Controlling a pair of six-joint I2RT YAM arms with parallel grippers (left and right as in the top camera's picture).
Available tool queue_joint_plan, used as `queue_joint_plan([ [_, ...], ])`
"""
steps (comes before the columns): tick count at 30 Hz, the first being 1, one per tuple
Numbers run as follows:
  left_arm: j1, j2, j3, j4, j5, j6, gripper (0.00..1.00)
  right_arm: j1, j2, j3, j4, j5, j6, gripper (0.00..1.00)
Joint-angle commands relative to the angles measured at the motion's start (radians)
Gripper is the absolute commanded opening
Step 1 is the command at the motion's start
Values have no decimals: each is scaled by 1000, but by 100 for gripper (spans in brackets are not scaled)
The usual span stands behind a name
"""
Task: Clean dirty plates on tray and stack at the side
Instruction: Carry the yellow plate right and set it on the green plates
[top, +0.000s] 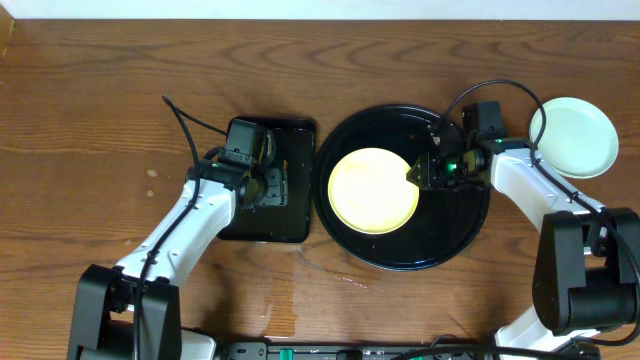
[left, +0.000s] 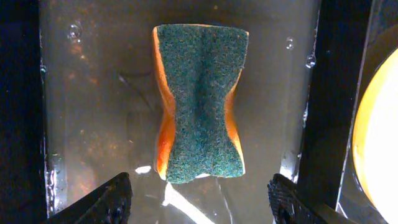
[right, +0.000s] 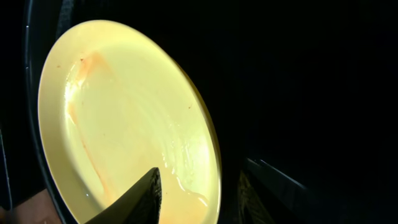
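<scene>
A pale yellow plate (top: 370, 192) lies on the round black tray (top: 452, 235), left of its middle. In the right wrist view the plate (right: 118, 106) is wet, with a faint orange smear near its far rim. My right gripper (top: 420, 172) is at the plate's right edge. Its jaws (right: 199, 173) straddle the rim, one finger over the plate and one outside it, closing on it. Pale mint-blue plates (top: 575, 138) sit off the tray at the right, apparently two stacked. My left gripper (top: 265, 185) is open and empty.
A smaller rectangular black tray (top: 295, 218) stands left of the round one, with water in it (left: 93, 93). A green scouring sponge with orange sides (left: 200, 99) lies in it, just ahead of my left fingers (left: 200, 183). Bare wooden table lies all around.
</scene>
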Motion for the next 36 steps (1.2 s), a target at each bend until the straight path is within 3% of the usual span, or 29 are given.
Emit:
queue_joint_plan([
  [1,3,0,-2,1,2,2,71,-4,33,-14,2,-29,-12,36],
  [6,3,0,-2,1,2,2,71,-4,79,-14,9,-27,-11,32],
  [12,3,0,-2,1,2,2,71,-4,99,-13,21,-27,-11,1],
  [25,3,0,-2,1,2,2,71,-58,-13,-11,50,27,-13,1],
  [36,3,0,-2,1,2,2,71,-40,-268,-11,55,270,-185,1],
])
